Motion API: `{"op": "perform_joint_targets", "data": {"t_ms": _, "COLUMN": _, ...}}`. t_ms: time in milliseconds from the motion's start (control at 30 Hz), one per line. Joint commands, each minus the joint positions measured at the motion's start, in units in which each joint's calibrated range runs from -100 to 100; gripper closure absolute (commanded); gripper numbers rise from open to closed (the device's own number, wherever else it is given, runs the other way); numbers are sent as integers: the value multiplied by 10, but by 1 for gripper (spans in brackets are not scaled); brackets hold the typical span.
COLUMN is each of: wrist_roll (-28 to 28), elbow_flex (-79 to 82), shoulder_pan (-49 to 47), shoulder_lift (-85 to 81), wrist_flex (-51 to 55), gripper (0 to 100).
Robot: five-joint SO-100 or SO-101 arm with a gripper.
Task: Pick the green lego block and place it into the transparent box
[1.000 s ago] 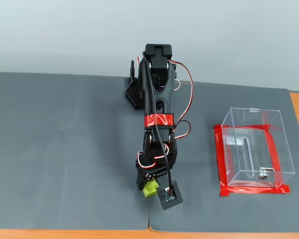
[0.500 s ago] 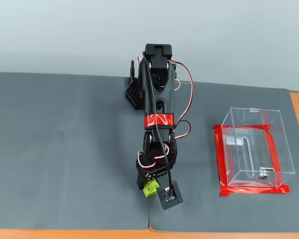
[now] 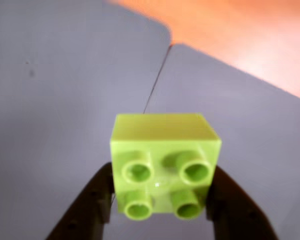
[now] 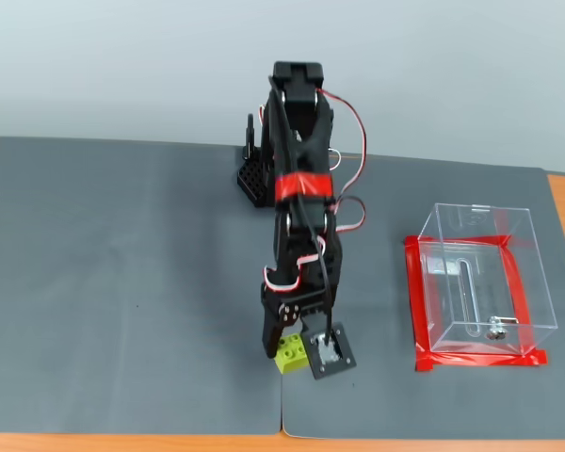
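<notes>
The gripper point(image 3: 160, 200) grasps the green lego block point(image 3: 164, 165), studs facing the wrist camera. In the fixed view, the transparent box point(image 4: 478, 282) sits at three o'clock, well apart.

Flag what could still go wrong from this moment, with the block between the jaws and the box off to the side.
1. The jaws flank only the lower sides of the green lego block, whose studs face the wrist camera; it may slip or twist when lifted.
2. The transparent box sits apart, to the right in the fixed view, so the block could drop on the way.
3. The box has thin, tall walls; a low carry could clip its rim.
</notes>
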Motion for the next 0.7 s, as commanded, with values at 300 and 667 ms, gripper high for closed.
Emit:
{"op": "perform_joint_targets", "data": {"t_ms": 300, "wrist_roll": -79, "elbow_flex": -66, "shoulder_pan": -29, "shoulder_lift": -163, "wrist_flex": 3, "gripper": 93}}
{"op": "perform_joint_targets", "data": {"t_ms": 667, "wrist_roll": -106, "elbow_flex": -132, "shoulder_pan": -178, "shoulder_lift": -165, "wrist_flex": 85, "gripper": 93}}
